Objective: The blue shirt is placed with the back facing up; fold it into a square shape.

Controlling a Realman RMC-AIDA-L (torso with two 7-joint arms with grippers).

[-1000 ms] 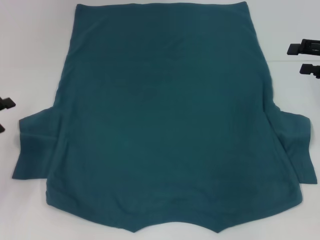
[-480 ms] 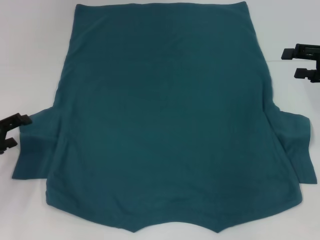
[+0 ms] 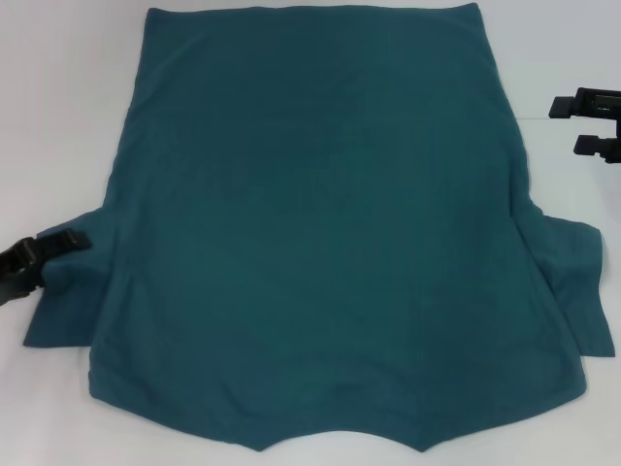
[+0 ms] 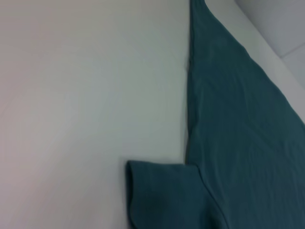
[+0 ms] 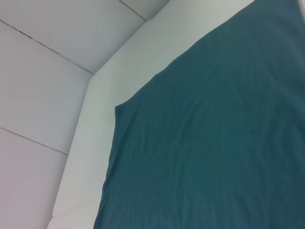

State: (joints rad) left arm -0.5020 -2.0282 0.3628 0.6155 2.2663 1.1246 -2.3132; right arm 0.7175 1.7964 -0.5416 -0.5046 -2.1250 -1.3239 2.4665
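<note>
The blue shirt (image 3: pixel 320 233) lies flat on the white table (image 3: pixel 58 116), plain back up, collar at the near edge and hem at the far edge. Both short sleeves stick out to the sides. My left gripper (image 3: pixel 47 260) is open at the table's left edge, one finger (image 3: pixel 73 240) reaching the top edge of the left sleeve (image 3: pixel 68 291). My right gripper (image 3: pixel 585 123) is open and empty, right of the shirt's side near the far right, apart from the cloth. The left wrist view shows the sleeve (image 4: pixel 162 195) and the shirt's side (image 4: pixel 238 133). The right wrist view shows the shirt's far corner (image 5: pixel 214 143).
The table's far edge and a pale tiled floor (image 5: pixel 47 71) show in the right wrist view. Bare table (image 4: pixel 86 95) lies left of the shirt, and a narrower strip (image 3: pixel 572 194) lies on its right.
My left gripper has moved right from the frame's edge to the left sleeve's top edge. My right gripper shifted only slightly. The shirt has not moved.
</note>
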